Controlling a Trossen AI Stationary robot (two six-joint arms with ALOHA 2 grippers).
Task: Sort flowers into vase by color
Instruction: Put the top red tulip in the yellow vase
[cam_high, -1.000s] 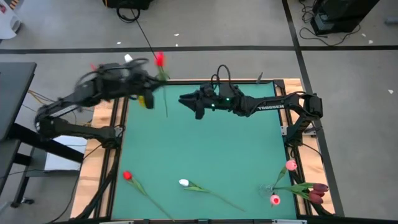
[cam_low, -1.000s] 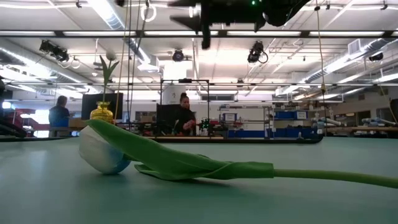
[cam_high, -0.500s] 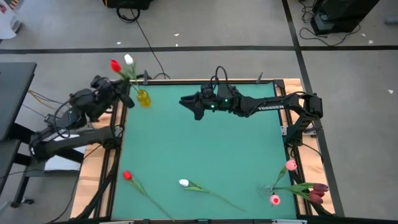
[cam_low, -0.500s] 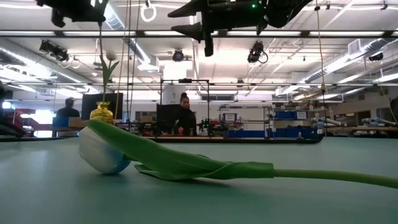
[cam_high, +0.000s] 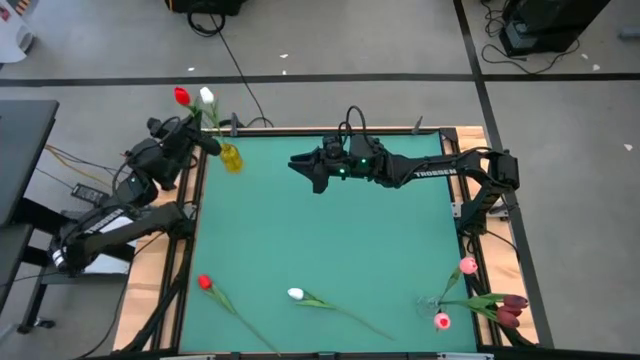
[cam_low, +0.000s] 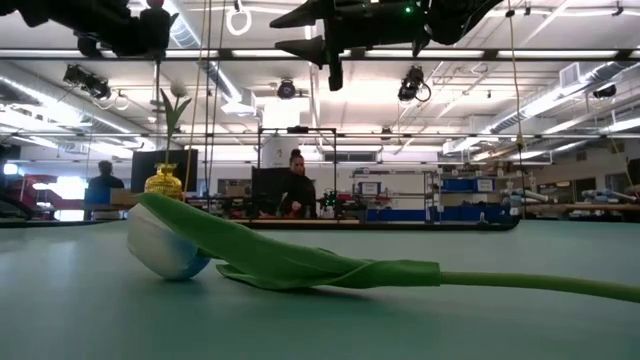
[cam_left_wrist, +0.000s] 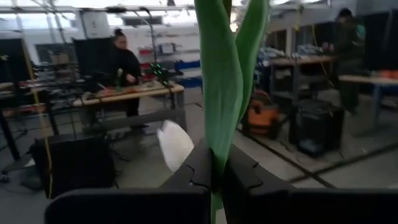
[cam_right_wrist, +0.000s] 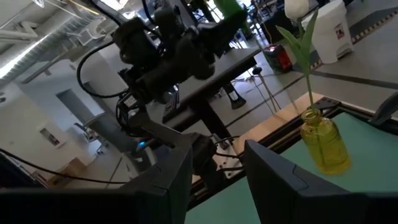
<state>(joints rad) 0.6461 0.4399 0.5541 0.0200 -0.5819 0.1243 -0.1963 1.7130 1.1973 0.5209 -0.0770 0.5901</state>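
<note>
- The flowers, artificial tulips with thin green stems, are seen in several places: a red tulip (cam_high: 205, 283) and a white tulip (cam_high: 296, 294) lie on the near part of the green worktop (cam_high: 320, 240), and a cluster of pink and dark maroon tulips (cam_high: 485, 302) lies at its near right corner.
- The worktop is framed by pale wooden edges and stands on a grey floor marked with dark tape lines; in the low view a workshop with ceiling lights, benches and people is seen behind it.
- A small yellow glass vase (cam_high: 231, 158) stands at the far left corner, and a white-headed stem (cam_right_wrist: 296, 9) stands in it.
- A red-headed tulip (cam_high: 182, 96) is clamped by its green stem in the left tool (cam_left_wrist: 211, 177), up beside the vase.
- The right tool (cam_high: 298, 163) is held partly open above the far middle, gripping nothing.
</note>
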